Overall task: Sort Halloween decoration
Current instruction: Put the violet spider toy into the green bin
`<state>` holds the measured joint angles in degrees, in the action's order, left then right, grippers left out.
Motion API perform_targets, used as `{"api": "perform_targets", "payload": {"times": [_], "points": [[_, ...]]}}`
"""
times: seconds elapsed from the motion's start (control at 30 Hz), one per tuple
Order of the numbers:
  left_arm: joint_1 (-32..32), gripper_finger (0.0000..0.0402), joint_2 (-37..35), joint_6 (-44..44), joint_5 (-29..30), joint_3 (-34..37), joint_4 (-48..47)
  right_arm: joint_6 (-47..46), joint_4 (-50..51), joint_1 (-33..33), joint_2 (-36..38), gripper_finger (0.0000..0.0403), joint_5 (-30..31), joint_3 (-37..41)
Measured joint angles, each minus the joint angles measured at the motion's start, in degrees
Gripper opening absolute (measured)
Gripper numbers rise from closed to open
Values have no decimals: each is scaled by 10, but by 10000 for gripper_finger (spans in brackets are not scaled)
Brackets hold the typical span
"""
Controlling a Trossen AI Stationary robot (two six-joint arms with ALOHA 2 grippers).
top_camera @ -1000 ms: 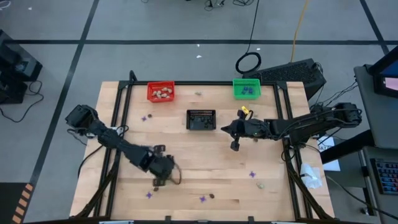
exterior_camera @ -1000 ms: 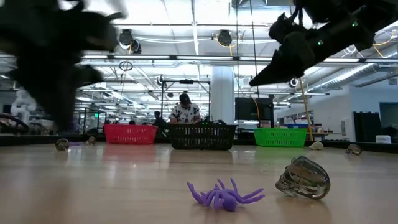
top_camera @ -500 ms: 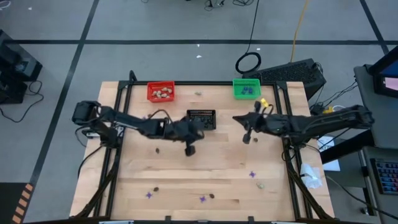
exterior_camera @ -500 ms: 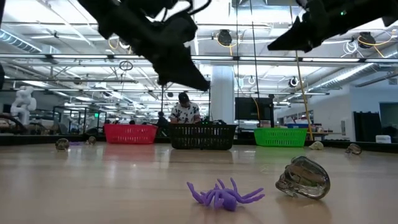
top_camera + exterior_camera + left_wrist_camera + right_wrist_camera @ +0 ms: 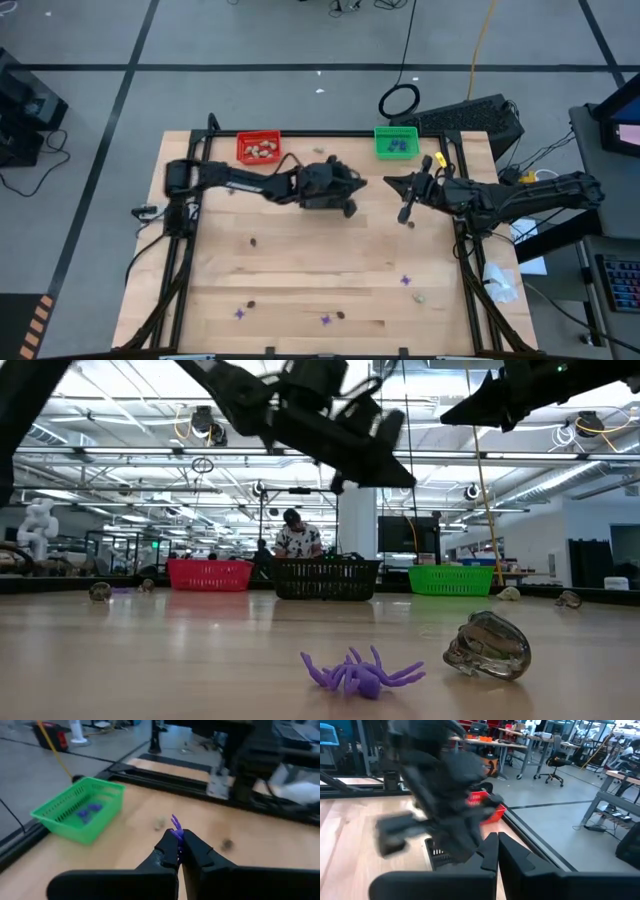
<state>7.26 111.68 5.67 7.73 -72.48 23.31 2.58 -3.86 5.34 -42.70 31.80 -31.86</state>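
Note:
My left gripper (image 5: pixel 179 837) is shut on a small purple spiky decoration (image 5: pixel 175 824). It hangs above the black basket (image 5: pixel 318 203), reaching in from the table's left (image 5: pixel 360 186). My right gripper (image 5: pixel 494 845) is shut on nothing and hovers to the right of it (image 5: pixel 390 183), high over the table (image 5: pixel 447 418). More decorations lie on the wood: a purple spider (image 5: pixel 360 675), a glossy grey lump (image 5: pixel 487 645), a purple one (image 5: pixel 405 280) and a dark bit (image 5: pixel 252 240). My left gripper pinches the purple decoration between its two fingertips (image 5: pixel 170 851). The piece's spikes (image 5: pixel 174 821) stick out past the tips. The fingers run almost level, coming from the table's left. The piece is lifted clear of the table.
A red basket (image 5: pixel 258 148) with pale lumps stands at the far left. A green basket (image 5: pixel 397 142) with purple pieces (image 5: pixel 88 811) stands at the far right. More trinkets lie near the front edge (image 5: pixel 326 320). People stand in the room behind (image 5: pixel 296 538).
My left gripper has swung up from the table's near left part toward the far right, ending over the black basket, and has tipped from pointing down to almost level. My right gripper has risen and drawn back toward the table's right edge.

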Motion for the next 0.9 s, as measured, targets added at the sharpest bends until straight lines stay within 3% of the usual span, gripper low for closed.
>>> {"api": "perform_targets", "payload": {"times": [0.27,0.63,0.9], "points": [[40,0,117,15,8,-147,1,1,2,0,2,0,0,0],[82,0,222,18,10,-307,-94,-5,-12,0,2,0,0,0],[115,0,272,46,-11,-376,-122,-58,14,0,2,0,104,0]]}}
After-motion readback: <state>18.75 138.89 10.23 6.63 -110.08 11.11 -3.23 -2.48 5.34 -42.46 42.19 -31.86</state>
